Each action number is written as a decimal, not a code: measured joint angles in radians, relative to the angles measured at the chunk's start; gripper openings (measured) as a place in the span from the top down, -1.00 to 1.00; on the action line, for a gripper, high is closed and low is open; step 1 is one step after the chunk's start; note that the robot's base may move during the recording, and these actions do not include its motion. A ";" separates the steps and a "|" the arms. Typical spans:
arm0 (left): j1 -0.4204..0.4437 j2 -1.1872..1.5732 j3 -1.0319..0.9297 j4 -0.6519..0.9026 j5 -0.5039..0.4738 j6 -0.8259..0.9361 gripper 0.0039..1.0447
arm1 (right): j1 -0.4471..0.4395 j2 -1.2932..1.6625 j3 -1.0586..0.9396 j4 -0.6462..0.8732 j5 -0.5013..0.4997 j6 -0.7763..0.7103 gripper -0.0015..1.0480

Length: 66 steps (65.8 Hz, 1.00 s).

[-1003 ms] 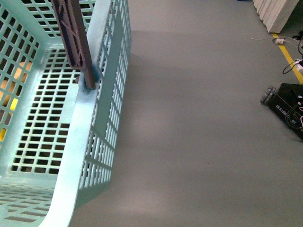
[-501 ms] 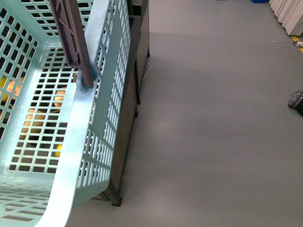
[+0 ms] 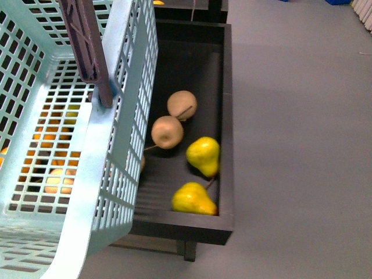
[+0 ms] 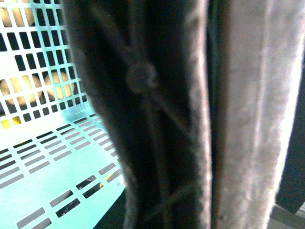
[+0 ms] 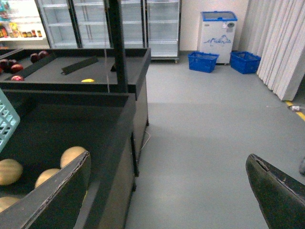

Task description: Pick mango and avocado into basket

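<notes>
The basket (image 3: 87, 174) fills the left of the front view, tilted and hanging over the front edge of a black display bin (image 3: 186, 64). Its brown handle (image 3: 87, 40) rises from a hinge on the rim and runs out of the top of the picture. Orange and yellow shapes show through the slotted bottom, but they are too hidden to tell which fruit they are. In the bin beside the basket lie two round tan fruits (image 3: 182, 104), close together. Nearer the front edge are two yellow pears (image 3: 203, 154), and grey floor (image 3: 302, 145) lies to the right of the bin. The left wrist view is almost filled by the blurred handle (image 4: 157, 119), very close, with aqua basket wall (image 4: 57, 162) behind it. I cannot tell from it whether the left gripper is closed on the handle or not. The right gripper (image 5: 169, 162) is spread wide with nothing between its dark fingers (image 5: 57, 200), and it hangs above the floor at the bin's edge. Its camera also shows a corner of the basket (image 5: 7, 119), tan fruits (image 5: 71, 155) in the near bin, and red apples (image 5: 16, 67) in a farther bin. That farther bin also holds one small yellow fruit (image 5: 88, 80), too far off to name.
</notes>
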 joint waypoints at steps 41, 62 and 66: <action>0.000 0.000 0.000 0.000 0.003 0.002 0.72 | 0.000 0.000 0.000 0.000 -0.001 0.000 -0.83; 0.000 0.000 0.001 0.000 0.002 0.004 0.72 | 0.000 0.000 0.000 0.000 0.001 0.000 -0.83; 0.000 0.000 0.001 0.000 0.003 0.003 0.72 | 0.000 0.000 0.000 0.000 0.002 0.000 -0.83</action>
